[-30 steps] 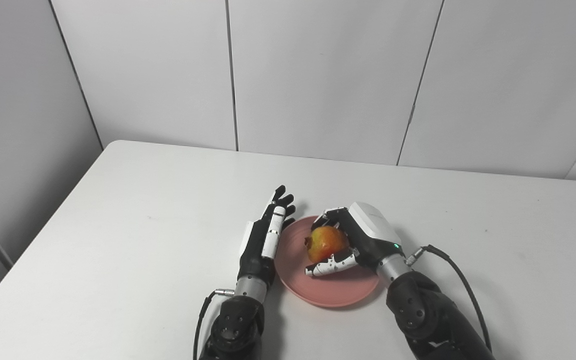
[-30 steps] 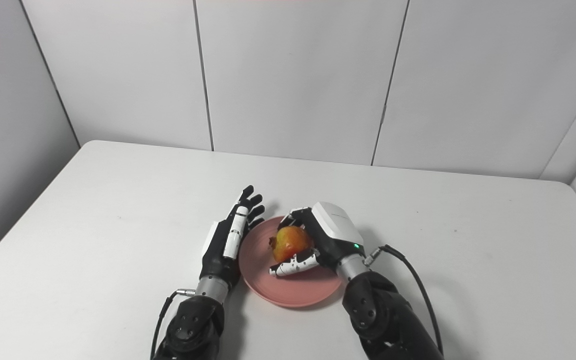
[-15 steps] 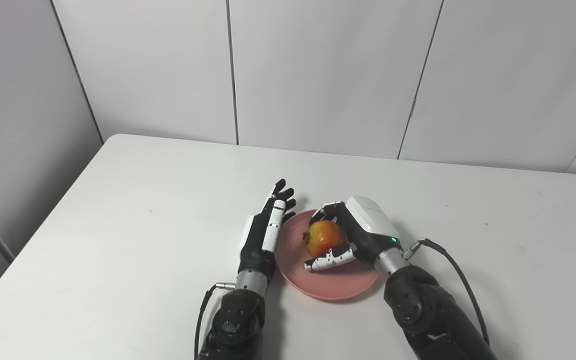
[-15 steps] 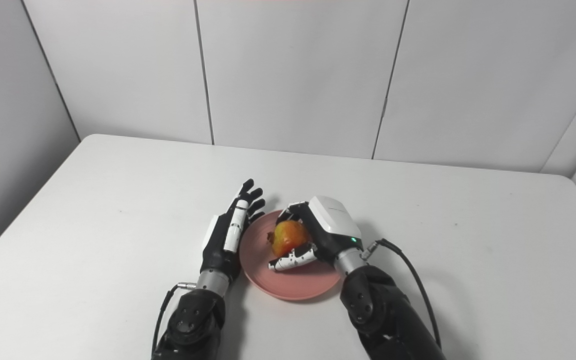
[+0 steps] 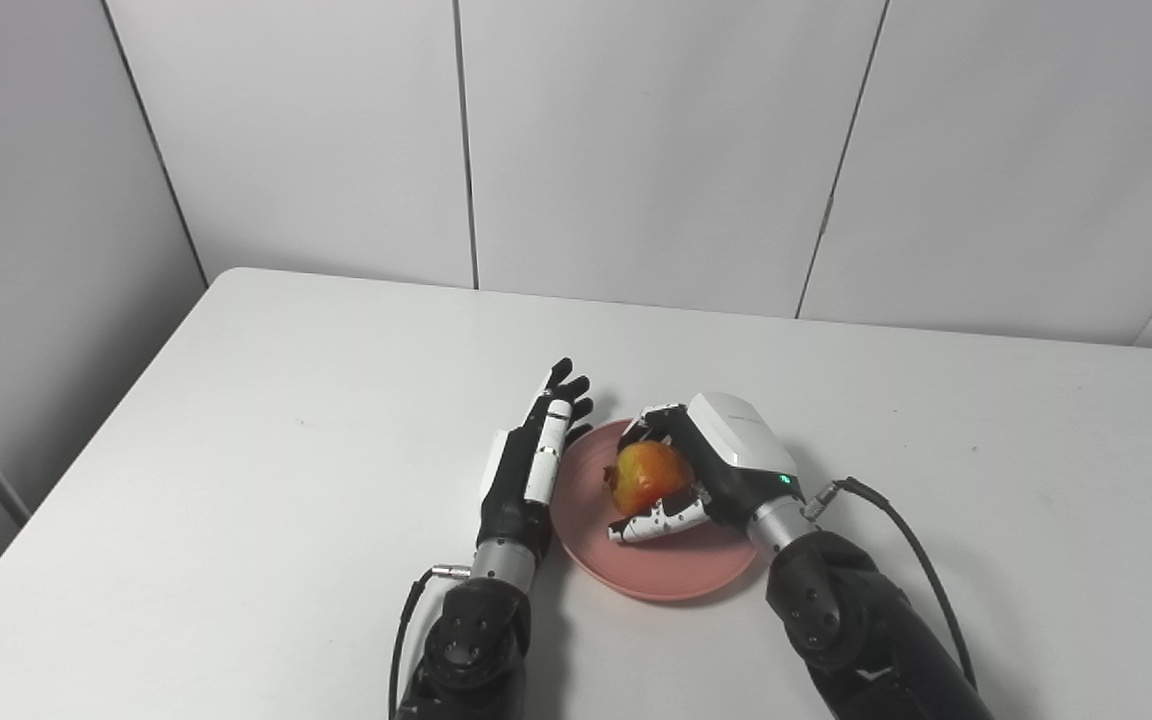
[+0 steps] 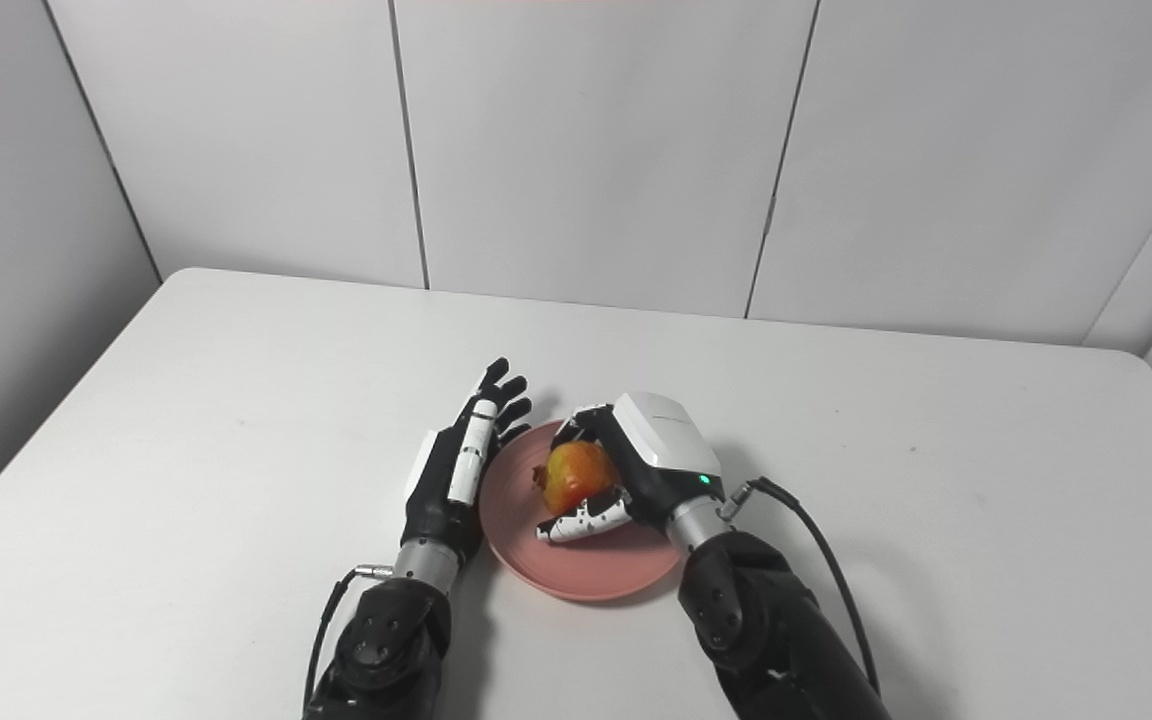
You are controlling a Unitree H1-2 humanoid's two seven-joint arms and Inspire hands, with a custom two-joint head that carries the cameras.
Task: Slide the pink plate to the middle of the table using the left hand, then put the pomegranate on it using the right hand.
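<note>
The pink plate (image 5: 674, 570) lies on the white table (image 5: 266, 440), near the front and about mid-width. An orange-red pomegranate (image 5: 645, 474) is over the plate's far half, with my right hand (image 5: 711, 475) shut on it from the right; fingers curl over its top and the thumb lies under its front. Whether the fruit touches the plate I cannot tell. My left hand (image 5: 534, 466) stands open on edge against the plate's left rim, fingers straight and pointing away. In the right eye view the pomegranate (image 6: 576, 474) and plate (image 6: 586, 575) look the same.
Grey wall panels close off the table's far edge and the left side. A black cable (image 5: 911, 540) loops out from my right wrist over the table. Bare tabletop extends to the left, right and behind the plate.
The camera tilted a second ago, shifting the whole picture up slightly. Since half a second ago the right hand with the pomegranate has barely lowered; the left hand and plate stay put.
</note>
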